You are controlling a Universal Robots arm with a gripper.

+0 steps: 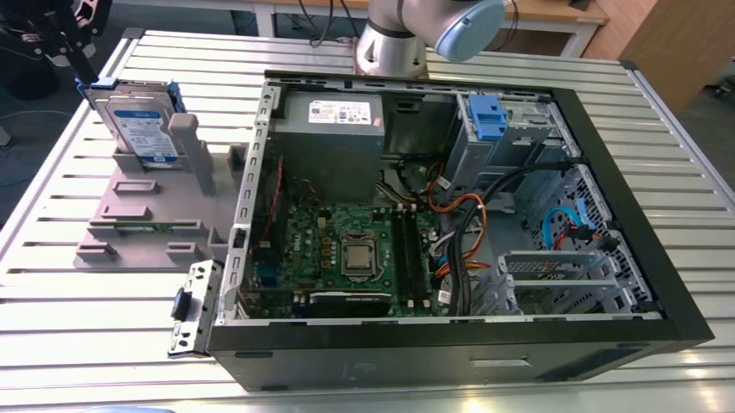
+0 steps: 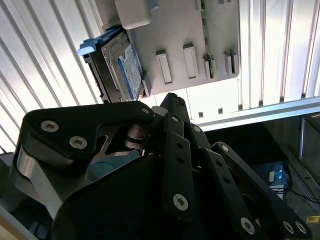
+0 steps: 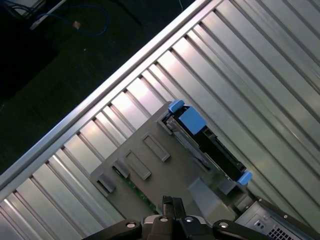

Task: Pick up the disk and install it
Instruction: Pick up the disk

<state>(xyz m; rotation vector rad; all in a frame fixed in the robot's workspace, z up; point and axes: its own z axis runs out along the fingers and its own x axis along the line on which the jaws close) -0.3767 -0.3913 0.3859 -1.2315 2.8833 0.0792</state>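
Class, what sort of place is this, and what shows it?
Probably a robotics lab bench: an open PC case on a slatted table, a disk standing in a grey fixture, a robot arm.

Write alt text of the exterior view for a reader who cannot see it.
The disk stands on edge in a grey holder on a slatted metal table, with the gripper close above its top corner. To the exterior view's right lies an open computer case.
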